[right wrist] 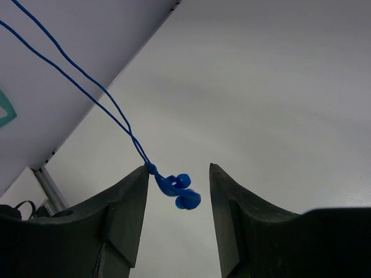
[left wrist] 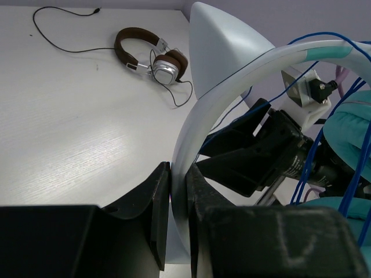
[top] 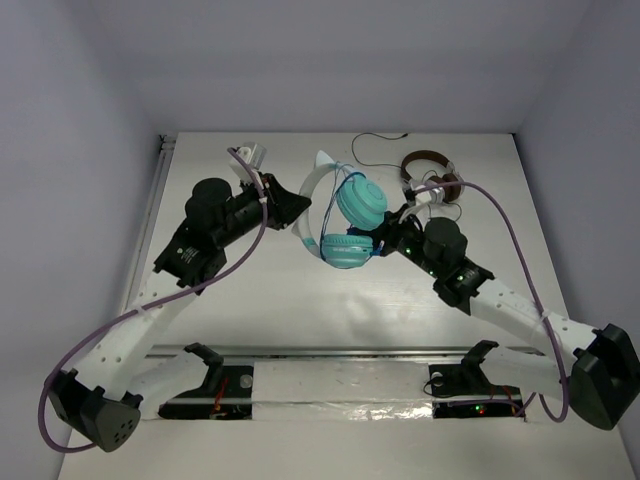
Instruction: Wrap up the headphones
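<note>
My left pincer (left wrist: 178,191) clamps the headband (left wrist: 194,130), so I'd shut the open right pincer (right wrist: 178,174) on the cable end (right wrist: 179,191) before winding.

- Your table (top: 250,300) is white and matte, and the left wrist view shows a faint grain in it.
- The brown-and-silver headphones (top: 432,172) lie flat near the far edge, right of centre.
- Their thin dark cable (top: 380,137) loops over the surface towards the far edge.
- A silver rail (top: 350,352) crosses the near edge.
- The teal headphones (top: 358,203) are over the middle. The lower ear cup doesn't touch the table.
</note>
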Robot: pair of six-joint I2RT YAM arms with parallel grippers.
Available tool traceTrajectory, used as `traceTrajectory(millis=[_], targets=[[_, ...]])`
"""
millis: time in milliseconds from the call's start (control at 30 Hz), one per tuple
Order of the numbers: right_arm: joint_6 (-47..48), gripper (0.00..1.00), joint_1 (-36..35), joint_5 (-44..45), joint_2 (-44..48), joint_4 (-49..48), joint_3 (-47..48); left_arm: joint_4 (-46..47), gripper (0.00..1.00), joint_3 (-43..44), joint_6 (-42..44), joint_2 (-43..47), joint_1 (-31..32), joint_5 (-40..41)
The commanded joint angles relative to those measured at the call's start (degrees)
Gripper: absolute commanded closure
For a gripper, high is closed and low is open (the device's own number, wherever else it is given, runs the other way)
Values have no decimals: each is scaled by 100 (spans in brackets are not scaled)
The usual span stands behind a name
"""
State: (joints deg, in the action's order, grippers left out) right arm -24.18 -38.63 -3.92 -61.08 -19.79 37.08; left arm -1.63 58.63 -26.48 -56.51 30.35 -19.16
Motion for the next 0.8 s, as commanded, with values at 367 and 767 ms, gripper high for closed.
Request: traceTrajectory(millis=[367,767], targets=[[256,47,22,-1313,-940,-1018,396,172,100,272,-402,70,-11,44],[467,49,22,-486,-555,-34,467,-145,100,377,-402,193,-11,88]])
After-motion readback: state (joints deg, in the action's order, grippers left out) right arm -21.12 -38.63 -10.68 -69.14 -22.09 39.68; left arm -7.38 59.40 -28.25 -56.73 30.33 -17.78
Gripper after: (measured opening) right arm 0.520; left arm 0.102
